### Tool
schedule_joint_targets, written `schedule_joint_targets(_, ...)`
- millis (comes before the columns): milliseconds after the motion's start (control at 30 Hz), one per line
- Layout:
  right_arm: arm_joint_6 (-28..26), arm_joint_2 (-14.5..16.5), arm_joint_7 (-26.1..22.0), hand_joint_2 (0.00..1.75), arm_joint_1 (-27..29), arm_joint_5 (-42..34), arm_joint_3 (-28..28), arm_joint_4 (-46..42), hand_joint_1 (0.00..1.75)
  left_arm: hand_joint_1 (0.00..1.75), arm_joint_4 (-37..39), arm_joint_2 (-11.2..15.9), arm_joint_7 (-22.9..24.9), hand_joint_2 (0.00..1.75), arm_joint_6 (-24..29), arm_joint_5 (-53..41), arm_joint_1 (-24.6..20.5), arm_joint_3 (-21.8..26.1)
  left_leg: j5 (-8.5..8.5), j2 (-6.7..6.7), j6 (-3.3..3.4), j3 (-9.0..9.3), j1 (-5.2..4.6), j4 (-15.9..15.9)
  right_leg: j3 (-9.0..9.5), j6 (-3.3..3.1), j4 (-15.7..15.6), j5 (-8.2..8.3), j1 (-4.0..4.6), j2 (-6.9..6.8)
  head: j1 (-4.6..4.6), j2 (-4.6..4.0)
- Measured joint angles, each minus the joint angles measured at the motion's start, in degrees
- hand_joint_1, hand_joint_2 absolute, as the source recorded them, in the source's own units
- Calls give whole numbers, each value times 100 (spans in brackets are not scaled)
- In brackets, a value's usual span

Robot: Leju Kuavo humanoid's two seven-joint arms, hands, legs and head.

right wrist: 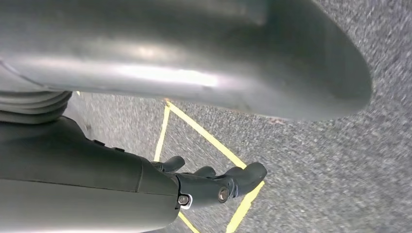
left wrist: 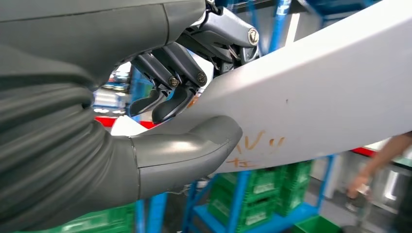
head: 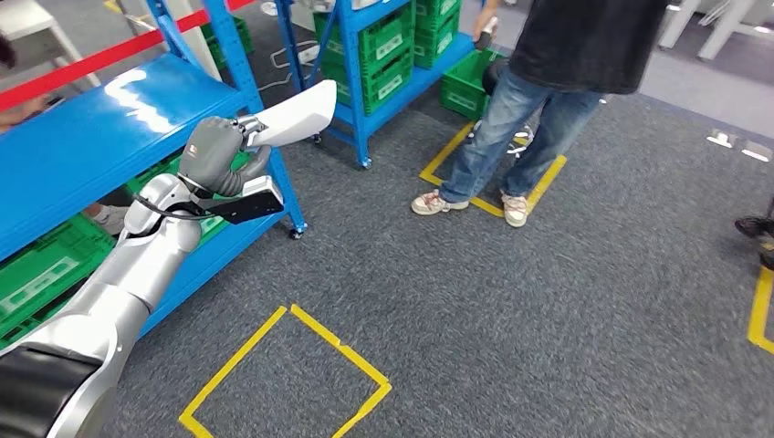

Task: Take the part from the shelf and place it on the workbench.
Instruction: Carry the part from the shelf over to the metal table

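Beside the blue shelf [head: 82,137], left hand [head: 214,155] grips the white part [head: 297,114].

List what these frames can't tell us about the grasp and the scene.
- White part: its near end is hidden inside the left hand in the head view, and its far end is cut off by the frame edge in the left wrist view.
- Orange marks on the part: illegible.
- Workbench: out of frame.
- Person: cut off at the top edge.

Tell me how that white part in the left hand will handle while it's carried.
The white part probably stays stiff: it juts past the left hand without sagging. Its smooth, glossy face may slip between the fingers. Held near one end, it could lever downward.
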Motion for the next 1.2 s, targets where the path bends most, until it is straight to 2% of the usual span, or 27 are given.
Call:
schedule_joint_targets(67, 9, 0, 57, 0, -2, 14, 0, 0, 0, 175, 11, 20, -6, 175, 16, -19, 77, 0, -293, -121, -17, -315, 5, 702, -5, -19, 2, 4, -3, 131, -15, 1)
schedule_joint_targets(100, 15, 0, 82, 0, 6, 21, 0, 0, 0, 175, 17, 31, -4, 175, 25, -23, 124, 0, -311, -136, -17, -398, 7, 868, -7, -19, 6, 6, -3, 204, -18, 1)
schedule_joint_targets(133, 21, 1, 108, 0, 16, 31, -1, 0, 0, 175, 21, 40, -1, 175, 33, -25, 162, 0, -234, -145, -12, -400, 9, 857, -9, -16, 14, 7, -4, 279, -22, 1)
schedule_joint_targets(200, 28, 3, 157, 0, 27, 43, -1, 0, 0, 175, 20, 57, -12, 175, 43, -25, 182, 0, 147, -219, 8, -118, 22, 238, -13, 0, 40, 8, -7, 413, -27, 1)
schedule_joint_targets(233, 31, 4, 176, 0, 28, 46, -2, 0, 0, 175, 19, 64, -25, 175, 46, -25, 177, 0, 289, -328, 19, 52, 35, -117, -21, 19, 53, 8, -8, 470, -27, 0)
schedule_joint_targets(300, 32, 4, 180, 0, 23, 46, -1, 0, 0, 175, 21, 69, -51, 175, 62, -26, 169, 0, 400, -519, 51, 259, 47, -551, -61, 92, 66, 26, -12, 581, -22, 1)
schedule_joint_targets(333, 32, 5, 166, 0, 28, 46, -1, 0, 0, 175, 24, 62, -55, 175, 77, -28, 170, 1, 382, -552, 75, 274, 38, -586, -82, 139, 56, 47, -18, 632, -19, 1)
schedule_joint_targets(367, 32, 7, 144, 0, 39, 49, 0, 0, 0, 175, 23, 51, -55, 175, 96, -30, 170, 1, 397, -518, 110, 278, 32, -610, -101, 187, 39, 73, -24, 688, -15, 1)
schedule_joint_targets(400, 32, 10, 117, 0, 56, 51, 0, 1, 0, 175, 18, 39, -51, 175, 119, -32, 165, 1, 417, -464, 152, 279, 33, -628, -113, 222, 34, 83, -32, 684, -13, 1)
schedule_joint_targets(467, 32, 15, 68, 0, 75, 57, 0, 2, 0, 175, -3, 20, -48, 175, 172, -33, 150, 5, 458, -353, 237, 287, 43, -669, -217, 268, 224, -38, -18, 465, 19, 0)
schedule_joint_targets(533, 32, 17, 46, 0, 55, 61, 0, 2, 0, 175, -15, 22, -47, 175, 209, -33, 152, 16, 470, -234, 283, 286, 27, -681, -512, 287, 865, -380, 1, 178, 58, 0)
schedule_joint_targets(567, 33, 18, 43, 0, 44, 63, 0, 2, 0, 175, -16, 25, -46, 175, 218, -33, 164, 20, 467, -168, 295, 283, 15, -677, -690, 293, 1257, -547, 1, 122, 66, 0)
schedule_joint_targets(600, 33, 19, 44, 0, 38, 64, 0, 2, 0, 175, -15, 28, -46, 175, 221, -33, 178, 24, 463, -103, 302, 281, 5, -673, -814, 292, 1541, -638, 1, 99, 68, 0)
schedule_joint_targets(633, 34, 19, 44, 0, 39, 66, 0, 2, 0, 175, -14, 29, -46, 175, 222, -33, 188, 24, 457, -40, 306, 279, -3, -669, -840, 284, 1629, -627, 3, 87, 71, 0)
schedule_joint_targets(667, 34, 20, 44, 0, 40, 67, 0, 2, 0, 175, -15, 28, -46, 175, 223, -33, 191, 25, 450, 21, 306, 280, -11, -664, -747, 267, 1483, -521, 8, 71, 74, 0)
schedule_joint_targets(700, 34, 20, 44, 0, 40, 67, 0, 2, 0, 175, -16, 28, -46, 175, 225, -33, 187, 25, 441, 79, 302, 284, -18, -658, -550, 240, 1140, -355, 19, 29, 76, 0)
schedule_joint_targets(767, 37, 20, 47, 0, 28, 66, 0, 2, 0, 175, -19, 32, -46, 175, 226, -34, 170, 27, 415, 184, 274, 288, -47, -644, -138, 161, 378, -123, 75, -174, 78, 1)
schedule_joint_targets(800, 40, 20, 53, 0, 22, 64, 0, 2, 0, 175, -20, 32, -47, 175, 225, -36, 163, 27, 403, 232, 253, 290, -64, -640, -28, 124, 156, -79, 104, -241, 73, 1)
schedule_joint_targets(833, 44, 21, 63, 0, 18, 62, 0, 2, 0, 175, -22, 26, -48, 175, 223, -38, 158, 28, 394, 278, 231, 292, -79, -643, 5, 95, 63, -80, 127, -267, 68, 0)
schedule_joint_targets(900, 49, 22, 81, 0, 21, 58, 0, 2, 0, 175, -39, 3, -49, 175, 215, -43, 151, 28, 373, 360, 184, 299, -92, -654, -3, 48, 36, -55, 119, -153, 58, 0)
schedule_joint_targets(967, 49, 30, 90, 0, 25, 58, 0, 2, 0, 175, -65, -1, -49, 175, 204, -44, 131, 28, 241, 229, 127, 239, -77, -496, 13, -4, -6, -23, 79, -53, 43, 1)
schedule_joint_targets(1033, 53, 42, 102, 0, 15, 58, 0, 2, 0, 175, -68, 22, -52, 175, 162, -43, 109, 29, -81, -28, 77, -15, -48, 94, 23, -41, -24, -7, 54, 53, 19, 1)
schedule_joint_targets(1067, 58, 46, 111, 0, 10, 58, 0, 2, 0, 175, -61, 32, -53, 175, 135, -42, 108, 29, -248, -101, 62, -195, -37, 484, 22, -50, -22, -6, 51, 115, 11, 1)
schedule_joint_targets(1100, 66, 55, 119, 0, 11, 58, 0, 2, 0, 175, -54, 43, -51, 175, 113, -42, 113, 29, -340, -131, 49, -346, -26, 790, 22, -54, -18, -7, 50, 182, 7, 0)
schedule_joint_targets(1133, 74, 64, 125, 0, 17, 58, 0, 2, 0, 175, -48, 50, -50, 175, 101, -42, 119, 29, -326, -141, 40, -424, -15, 924, 22, -54, -11, -8, 46, 248, 3, 0)
schedule_joint_targets(1167, 81, 74, 128, 0, 24, 58, 0, 2, 0, 175, -46, 52, -49, 175, 98, -42, 118, 30, -202, -147, 34, -404, -3, 843, 22, -52, -1, -9, 41, 316, 1, 0)
schedule_joint_targets(1200, 87, 85, 129, 0, 27, 58, 0, 2, 0, 175, -46, 55, -48, 175, 98, -42, 109, 30, 6, -172, 28, -284, 13, 554, 22, -43, 15, -12, 33, 382, -1, 1)
